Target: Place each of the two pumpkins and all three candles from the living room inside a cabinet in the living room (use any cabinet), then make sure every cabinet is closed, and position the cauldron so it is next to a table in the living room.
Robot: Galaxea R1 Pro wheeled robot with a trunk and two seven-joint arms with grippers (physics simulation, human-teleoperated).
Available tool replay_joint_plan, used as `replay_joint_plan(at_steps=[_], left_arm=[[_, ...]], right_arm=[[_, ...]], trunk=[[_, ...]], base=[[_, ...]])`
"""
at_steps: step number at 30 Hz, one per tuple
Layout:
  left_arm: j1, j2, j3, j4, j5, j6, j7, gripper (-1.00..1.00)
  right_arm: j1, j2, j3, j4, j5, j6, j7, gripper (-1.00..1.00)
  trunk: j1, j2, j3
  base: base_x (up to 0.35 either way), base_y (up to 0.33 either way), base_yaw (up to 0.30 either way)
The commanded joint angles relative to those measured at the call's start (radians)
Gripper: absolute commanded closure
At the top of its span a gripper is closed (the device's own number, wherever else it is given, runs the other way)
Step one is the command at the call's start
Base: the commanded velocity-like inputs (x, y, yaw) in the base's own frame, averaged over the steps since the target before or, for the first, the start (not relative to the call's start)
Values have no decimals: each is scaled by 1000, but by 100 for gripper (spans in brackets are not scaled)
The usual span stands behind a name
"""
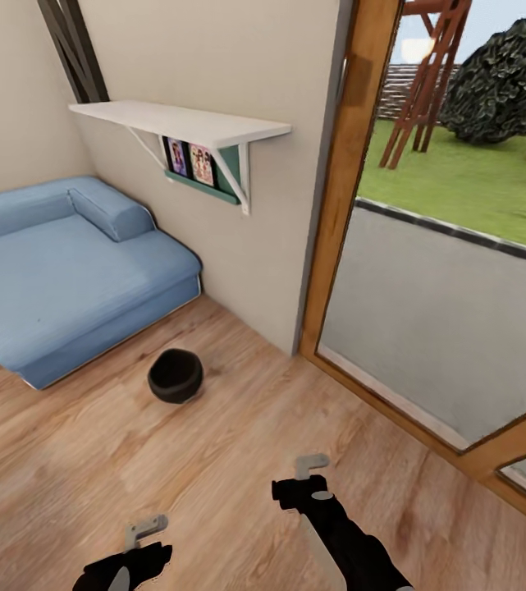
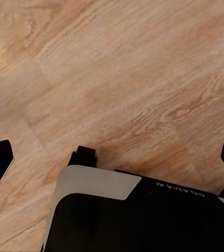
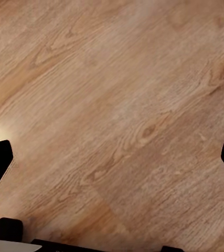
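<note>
The cauldron [image 1: 176, 375] sits on the floor [image 1: 213, 468] ahead of my claws, just beside the sofa [image 1: 66, 271] to its left. A wall shelf [image 1: 182, 123] hangs behind it; the glass door [image 1: 451, 271] stands right.

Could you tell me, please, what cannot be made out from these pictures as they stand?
- Cauldron in the head view: its inside is too dark to tell whether it holds anything.
- Blue sofa: its left part is cut off by the picture's edge.
- Pictures under the wall shelf: too small to read.
- Left gripper and right gripper: the fingertips sit wide apart at the wrist views' edges, partly cut off.
</note>
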Motion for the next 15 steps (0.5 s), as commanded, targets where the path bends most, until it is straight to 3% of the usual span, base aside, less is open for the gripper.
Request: replay_joint_plan(at_steps=[1,8,15], left_arm=[[0,1,-5,-1,10,3,9,-100],[0,0,-5,-1,10,3,9,-100],[0,0,-6,-1,10,3,9,-100]], right_arm=[[-1,0,4,-2,-10,3,-10,-100],[-1,0,4,-2,-10,3,-10,-100],[-1,0,4,-2,-9,3,-10,-100]], trunk=[[1,-1,-1],[1,-1,3],[1,-1,8]], base=[[270,194,86],[275,180,193],[296,46,213]])
